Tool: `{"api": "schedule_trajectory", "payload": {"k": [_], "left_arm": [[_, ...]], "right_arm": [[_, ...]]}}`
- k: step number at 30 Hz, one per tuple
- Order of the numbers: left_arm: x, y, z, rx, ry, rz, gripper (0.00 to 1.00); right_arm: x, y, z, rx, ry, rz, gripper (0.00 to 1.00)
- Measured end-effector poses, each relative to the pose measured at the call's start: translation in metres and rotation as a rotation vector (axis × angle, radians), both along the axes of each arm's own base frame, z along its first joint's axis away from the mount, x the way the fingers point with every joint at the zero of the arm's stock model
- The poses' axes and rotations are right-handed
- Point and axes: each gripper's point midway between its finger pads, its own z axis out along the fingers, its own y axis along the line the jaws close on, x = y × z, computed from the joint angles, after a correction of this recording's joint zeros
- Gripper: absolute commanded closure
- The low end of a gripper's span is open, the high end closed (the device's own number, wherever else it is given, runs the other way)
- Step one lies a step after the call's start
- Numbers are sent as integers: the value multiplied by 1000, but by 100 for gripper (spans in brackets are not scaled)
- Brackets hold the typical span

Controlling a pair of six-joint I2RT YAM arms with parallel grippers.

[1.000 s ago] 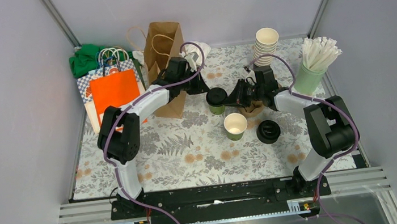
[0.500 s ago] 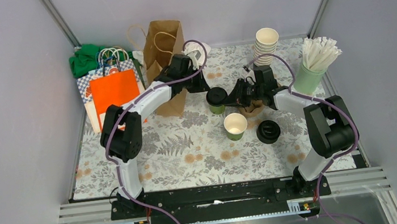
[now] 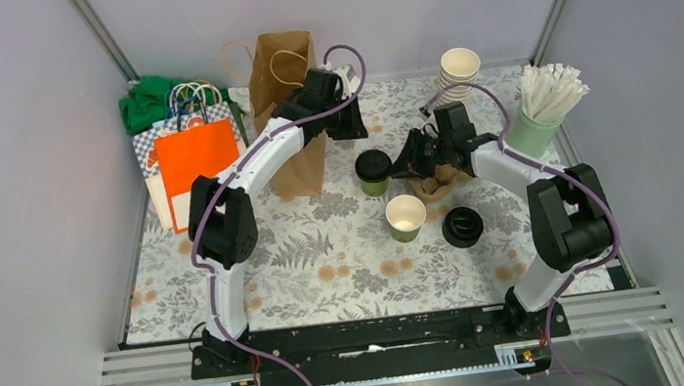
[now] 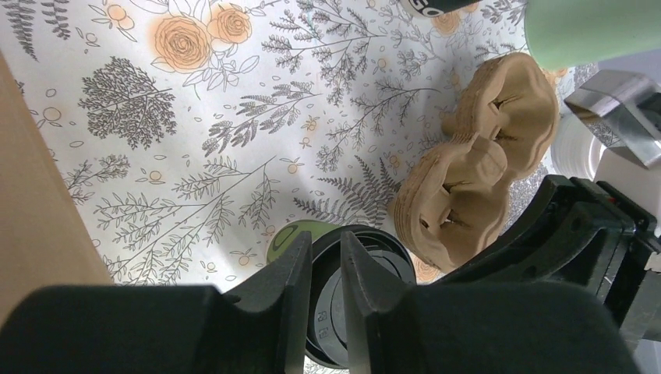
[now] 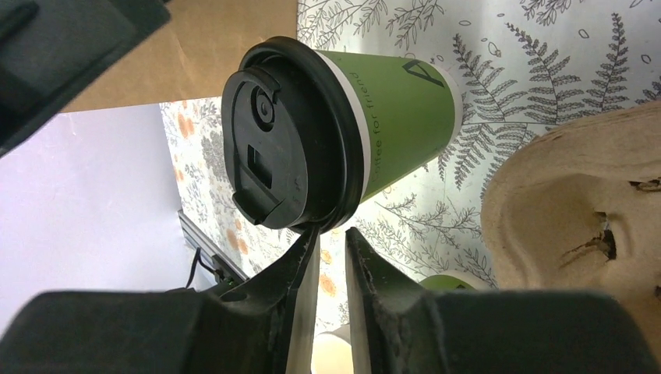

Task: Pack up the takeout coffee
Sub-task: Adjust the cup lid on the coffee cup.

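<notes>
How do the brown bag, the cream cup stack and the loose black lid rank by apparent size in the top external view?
Largest: brown bag
Next: cream cup stack
Smallest: loose black lid

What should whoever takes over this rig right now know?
Left gripper: jaws nearly shut, empty, raised beside the brown bag.
Right gripper: jaws nearly shut, tips at the lid rim of the lidded cup; a pinch cannot be confirmed.
Done: one cup lidded, standing on the table beside the cardboard carrier.
Left: the open cup needs the loose lid; neither cup is in the carrier or bag.
</notes>
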Motion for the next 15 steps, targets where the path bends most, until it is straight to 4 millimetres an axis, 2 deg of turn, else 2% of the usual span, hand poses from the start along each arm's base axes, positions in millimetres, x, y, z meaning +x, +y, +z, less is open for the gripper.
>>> {"api": "schedule_trajectory", "payload": {"k": [4,9,12,15], "left_arm": [[2,1,7,4,-17,8,72],[-4,4,21,-2,-30,4,70],[-20,11,36,-15,-51,-1,69],[-47,15,52,-31,-78,-20,69]], "right_arm": [[1,-2,2,-19,5,-2,65],[6,-8,10,-66,-19,-14,63],[7,-13,20,-83,-51,-19,63],[6,-17,34,-94,-98,-23,60]]}}
